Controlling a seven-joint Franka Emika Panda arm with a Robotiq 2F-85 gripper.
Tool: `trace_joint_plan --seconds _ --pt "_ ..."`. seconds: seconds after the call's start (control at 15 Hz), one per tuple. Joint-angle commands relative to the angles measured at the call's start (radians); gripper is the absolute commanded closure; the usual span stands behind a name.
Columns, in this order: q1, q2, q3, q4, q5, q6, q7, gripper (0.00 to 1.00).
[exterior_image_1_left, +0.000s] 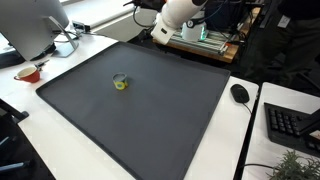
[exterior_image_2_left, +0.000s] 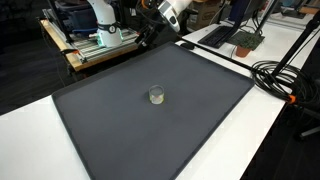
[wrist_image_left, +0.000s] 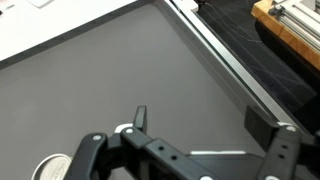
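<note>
Though small, tin can (exterior_image_1_left: 120, 82), yellow-based

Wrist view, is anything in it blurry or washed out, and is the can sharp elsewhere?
Wrist view: the pincer is close and soft; the grey mat is evenly lit, no glare. In an exterior view the can is tiny, low in detail, with a faint shadow.

Both exterior views high, oblique, sharing grey mat (exterior_image_1_left: 150, 120), wrist view close above it.
</note>
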Motion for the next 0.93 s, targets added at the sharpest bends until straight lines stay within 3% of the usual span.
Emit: trace_joint_plan --seconds 0.0,0.47,0.67,0.73,0.87 --pt "-0.026 -0.066 -0.007 -0.062 -0.073 0.186 -0.027 0.00" --pt "-0.143 -0.139 -0.113 -0.193 -0.182 0.736 -0.102 0.00" --pt "-0.189 -0.098 -0.155 -0.227 -0.106 0.980 -0.200 0.00" --pt "-0.161 -0.104 -0.139 -0.191 -0.140 0.868 -0.139 0.00" --pt "-0.181 -0.094 -0.156 -0.213 -0.130 0.949 -0.169 0.00"
